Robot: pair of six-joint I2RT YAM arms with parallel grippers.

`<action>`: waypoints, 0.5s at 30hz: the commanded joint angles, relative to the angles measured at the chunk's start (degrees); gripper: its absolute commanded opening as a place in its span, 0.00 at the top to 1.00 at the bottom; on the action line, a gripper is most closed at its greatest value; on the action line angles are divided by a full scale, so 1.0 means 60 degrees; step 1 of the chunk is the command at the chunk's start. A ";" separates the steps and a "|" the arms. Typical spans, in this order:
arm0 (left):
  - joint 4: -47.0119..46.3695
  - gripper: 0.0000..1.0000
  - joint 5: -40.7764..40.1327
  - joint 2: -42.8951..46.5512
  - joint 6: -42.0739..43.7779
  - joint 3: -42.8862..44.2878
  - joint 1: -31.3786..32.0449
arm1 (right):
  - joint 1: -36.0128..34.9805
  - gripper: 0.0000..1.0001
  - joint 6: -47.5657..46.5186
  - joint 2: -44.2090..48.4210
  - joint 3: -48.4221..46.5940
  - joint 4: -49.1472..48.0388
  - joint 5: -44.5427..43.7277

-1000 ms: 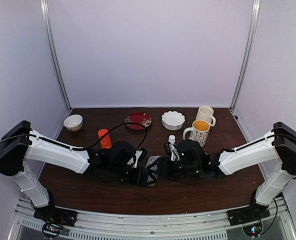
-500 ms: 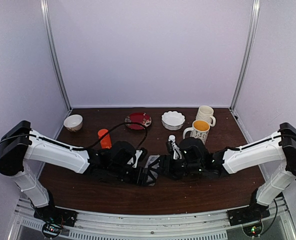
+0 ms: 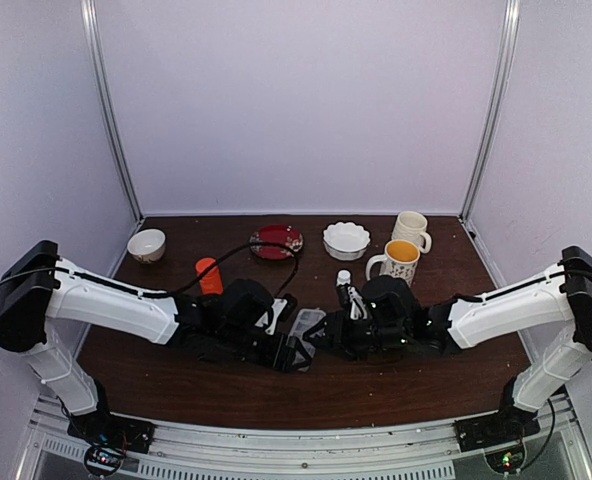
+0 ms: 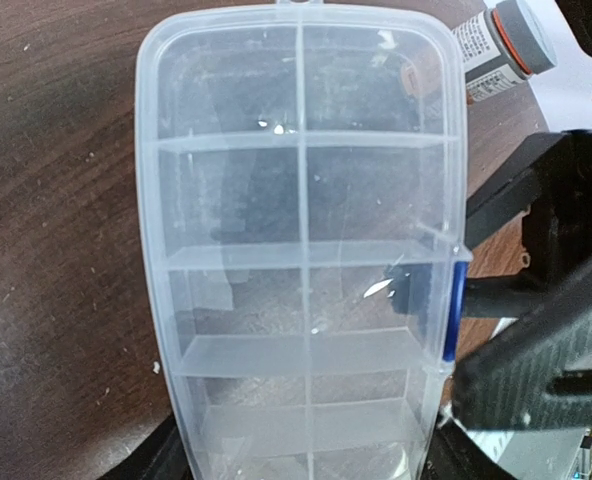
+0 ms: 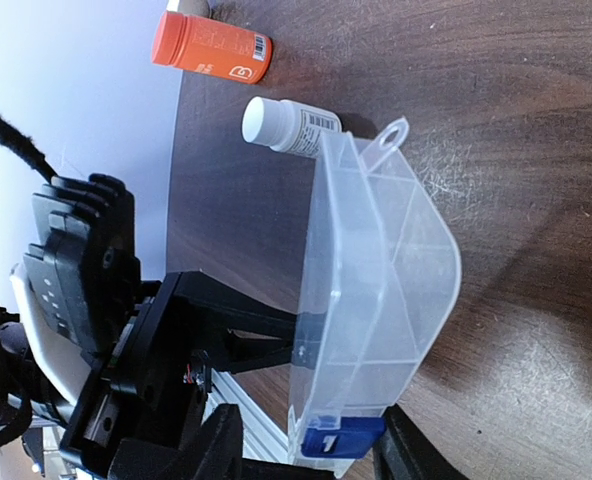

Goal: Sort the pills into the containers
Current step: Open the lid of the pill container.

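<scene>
The clear pill box (image 4: 301, 190) with its two rows of containers fills the left wrist view. My left gripper (image 4: 306, 465) is shut on the box's near end, a finger against each long side. In the right wrist view the box (image 5: 376, 270) is seen edge-on, tilted up off the table. My right gripper (image 5: 316, 450) is open around the box's blue latch (image 5: 341, 437): one finger touches it, the other stands apart. From above, both grippers meet at the box (image 3: 304, 322) in mid table. I cannot make out any pills.
An orange bottle (image 3: 209, 276) lies left of the box and a small white bottle (image 5: 286, 125) beside its far end. At the back stand a small bowl (image 3: 146, 244), a red plate (image 3: 276, 240), a scalloped white bowl (image 3: 346, 240) and two mugs (image 3: 401, 260).
The right arm has shifted slightly at the box and its jaws have narrowed around the blue latch. The left arm and its grip on the box are unchanged.
</scene>
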State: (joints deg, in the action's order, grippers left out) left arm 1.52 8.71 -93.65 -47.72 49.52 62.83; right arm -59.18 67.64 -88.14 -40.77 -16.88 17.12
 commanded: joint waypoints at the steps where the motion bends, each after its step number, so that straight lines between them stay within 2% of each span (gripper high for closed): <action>1: 0.0683 0.52 -0.0555 -0.0065 0.0373 0.0351 -0.0003 | -0.0054 0.58 0.0048 0.0527 -0.0162 -0.0534 0.0310; 7: 0.1691 0.52 -0.1293 -0.0365 0.0426 0.0744 0.0007 | -0.0054 0.58 0.0221 0.0744 -0.0161 -0.0638 0.0410; 15: 0.1799 0.52 -0.1141 -0.0857 0.0031 0.0871 -0.0020 | -0.0058 0.58 0.0263 0.1155 -0.0188 -0.0487 0.0536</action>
State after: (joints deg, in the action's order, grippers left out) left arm 7.62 5.28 -95.44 -45.65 54.65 63.48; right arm -58.59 68.84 -85.65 -40.75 -13.80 16.71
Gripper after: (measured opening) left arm 0.662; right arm 0.419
